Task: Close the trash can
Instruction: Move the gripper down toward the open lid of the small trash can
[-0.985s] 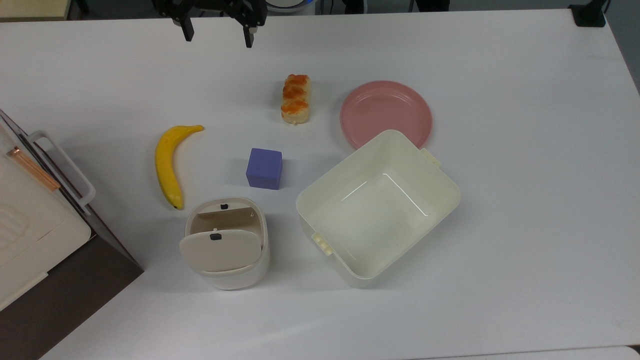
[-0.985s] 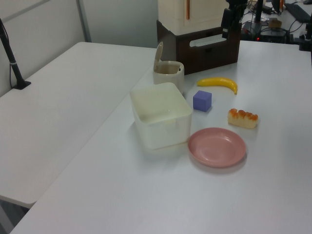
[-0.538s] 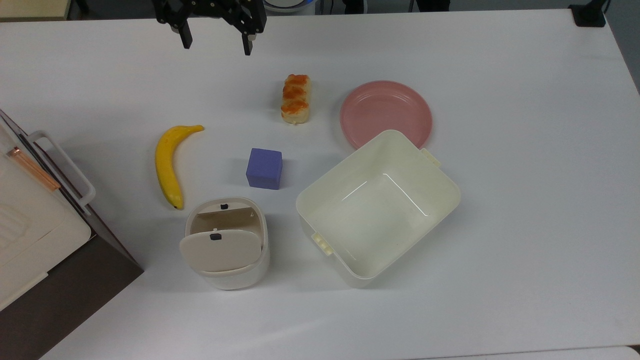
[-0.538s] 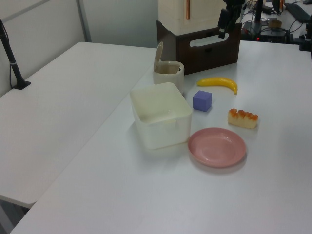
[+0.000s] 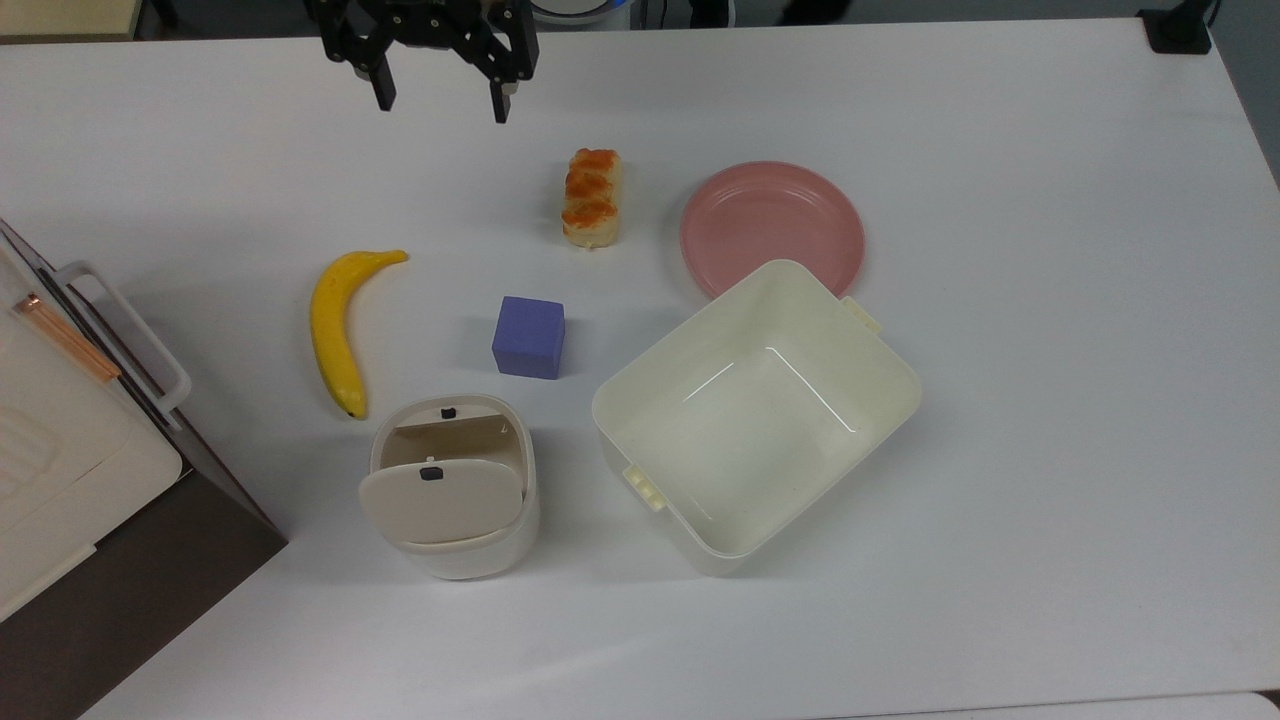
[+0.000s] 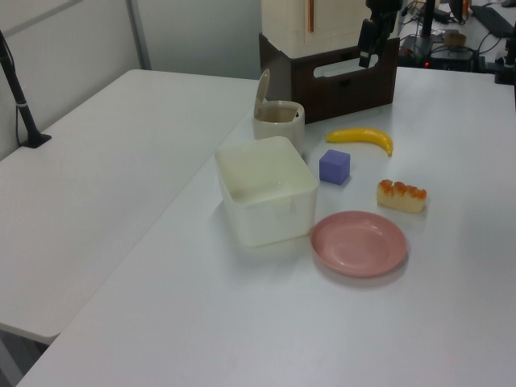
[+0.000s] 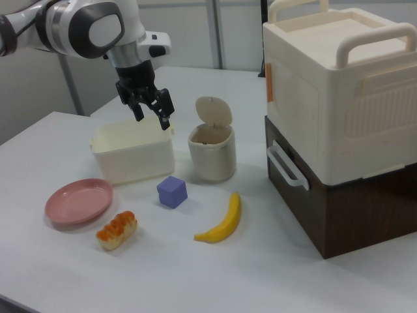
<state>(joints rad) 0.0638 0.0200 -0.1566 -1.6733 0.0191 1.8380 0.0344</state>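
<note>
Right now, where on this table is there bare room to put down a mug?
Bare room: the table past the pink plate and tub on the top view's right, and along its bottom edge. Crowded: banana, purple cube, trash can.

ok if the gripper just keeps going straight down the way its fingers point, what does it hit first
Most likely bare table. The gripper, open, points down over white tabletop, apart from the banana and the bread. The trash can stands well off that line, though depth is hard to judge.
</note>
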